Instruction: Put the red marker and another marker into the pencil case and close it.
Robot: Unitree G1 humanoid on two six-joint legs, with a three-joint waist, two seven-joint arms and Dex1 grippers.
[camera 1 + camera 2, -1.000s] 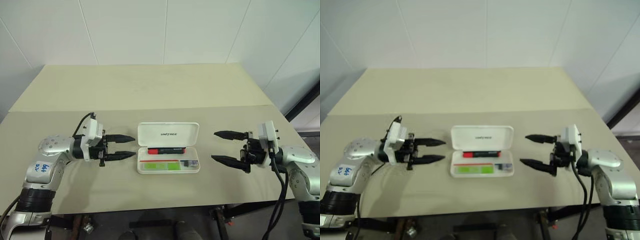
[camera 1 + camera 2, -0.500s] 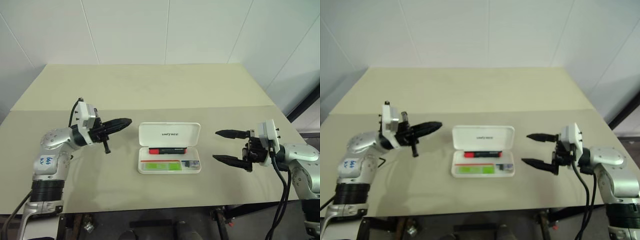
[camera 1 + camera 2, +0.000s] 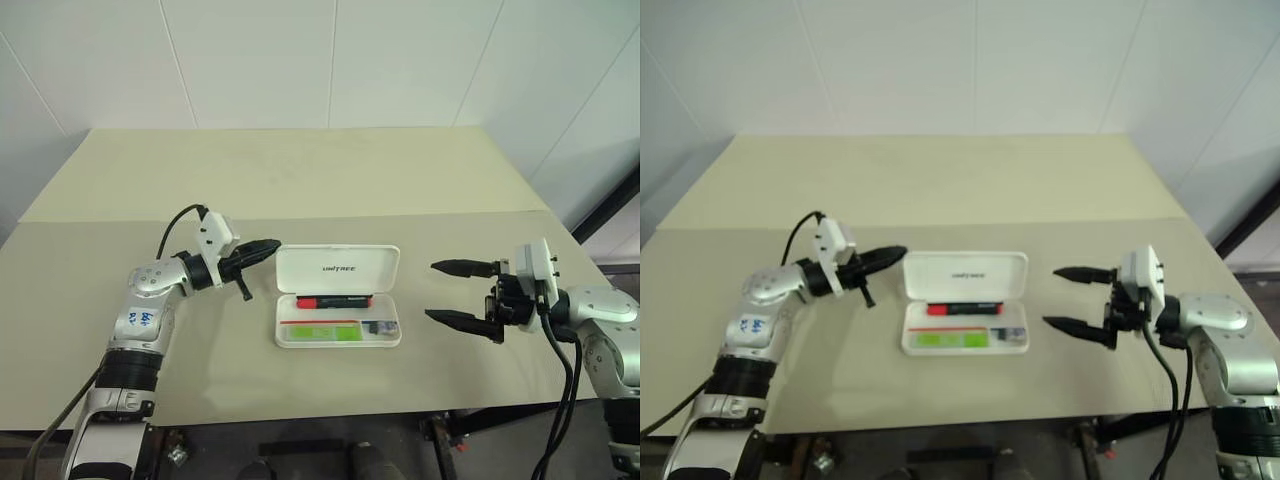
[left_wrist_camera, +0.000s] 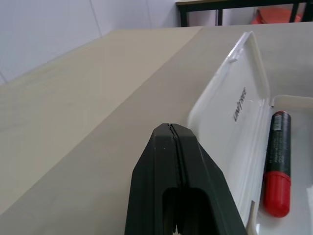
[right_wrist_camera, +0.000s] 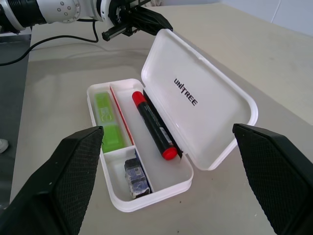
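While the pencil case [image 3: 338, 310] lies open mid-table, the red marker [image 3: 333, 300] and light green marker [image 3: 322, 330] are seen inside. The left gripper [image 3: 266, 247] is clenched empty beside the lid. The right gripper [image 3: 447, 291] is spread wide, empty.

The raised lid [image 3: 338, 267] of the case [image 3: 338, 334] blocks the left gripper [image 3: 268, 247] (fingers together); bare table [image 3: 300, 180] runs to the far edge.

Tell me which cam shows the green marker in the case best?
Right wrist view: the green marker lies full length in the pencil case's front compartment, only a gripper finger slightly blocking it. Both eye views show it as a small green strip in the front tray. In the left wrist view the lid and the red marker are seen instead.
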